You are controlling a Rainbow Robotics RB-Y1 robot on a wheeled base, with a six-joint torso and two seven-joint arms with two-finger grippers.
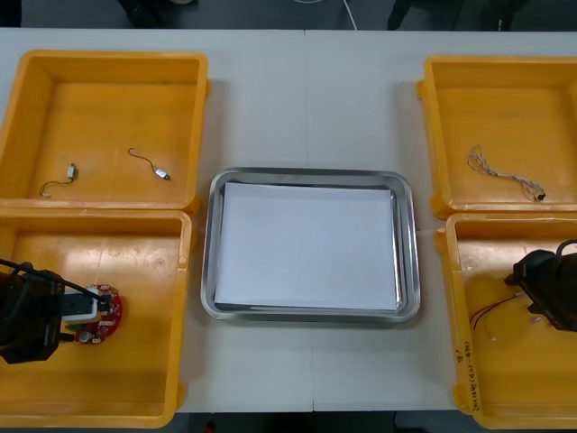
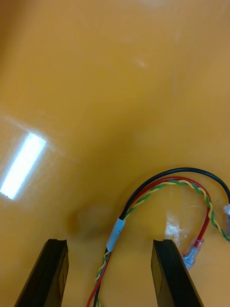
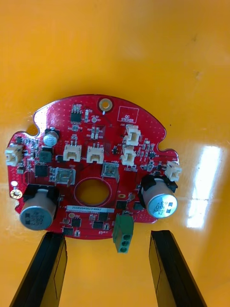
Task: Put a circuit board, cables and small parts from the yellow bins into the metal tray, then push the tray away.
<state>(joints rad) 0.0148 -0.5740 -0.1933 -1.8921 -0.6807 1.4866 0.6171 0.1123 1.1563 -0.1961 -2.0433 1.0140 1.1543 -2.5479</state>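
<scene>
The white-lined metal tray [image 1: 209,257] at centre holds nothing yet: the left gripper [image 3: 109,236], fingers open, faces the round red circuit board [image 3: 96,163] in the lower-left yellow bin [image 1: 183,298], while the right gripper [image 2: 110,242], fingers likewise apart, straddles a red, yellow and black cable [image 2: 158,188] lower right.

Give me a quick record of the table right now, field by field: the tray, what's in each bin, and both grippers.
tray: metal tray, white inside, nothing in it
far left bin: two small metal parts
near left bin: red circuit board
far right bin: twisted cable
near right bin: red and yellow cable
left gripper: open, just short of the board
right gripper: open, cable running between its fingers
</scene>
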